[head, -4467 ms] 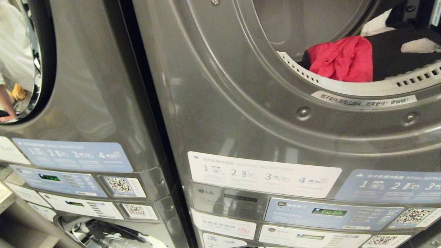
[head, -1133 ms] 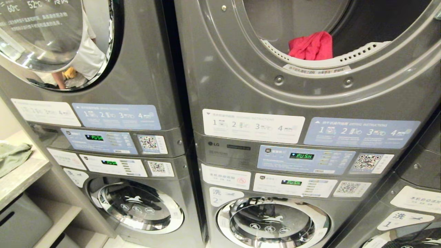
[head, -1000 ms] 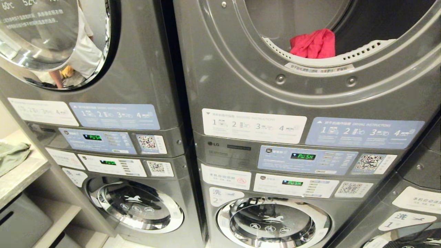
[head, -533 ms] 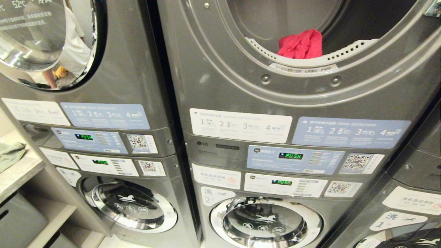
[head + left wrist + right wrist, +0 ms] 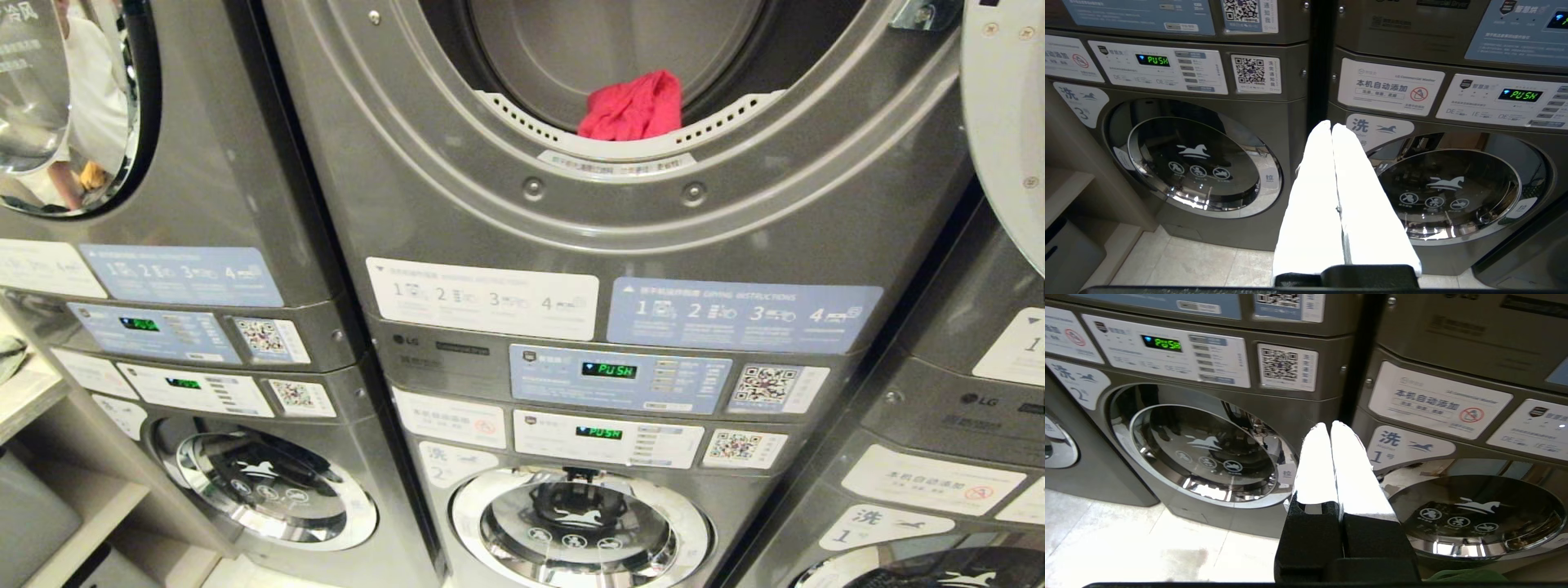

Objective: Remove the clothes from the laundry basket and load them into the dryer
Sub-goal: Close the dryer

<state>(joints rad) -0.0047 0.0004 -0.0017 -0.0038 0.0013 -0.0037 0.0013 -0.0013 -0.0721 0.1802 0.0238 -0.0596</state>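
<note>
Clothes: one red garment [image 5: 630,106] lies at the near lip of the open dryer [image 5: 620,204], upper centre. Your view has swung right and pulled back since a moment ago; judged, you are withdrawing for another load. Basket not in view. Left hand [image 5: 1332,126] and right hand [image 5: 1329,425]: fingers together, empty, low before the washers. Open door [image 5: 1008,122] edges the right; floor below looks free.

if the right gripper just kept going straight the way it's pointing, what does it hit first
Probably the dark seam between two stacked machines, beside washer 2's round door. The shut right gripper aims there with nothing in between, though depth is hard to judge.
</note>
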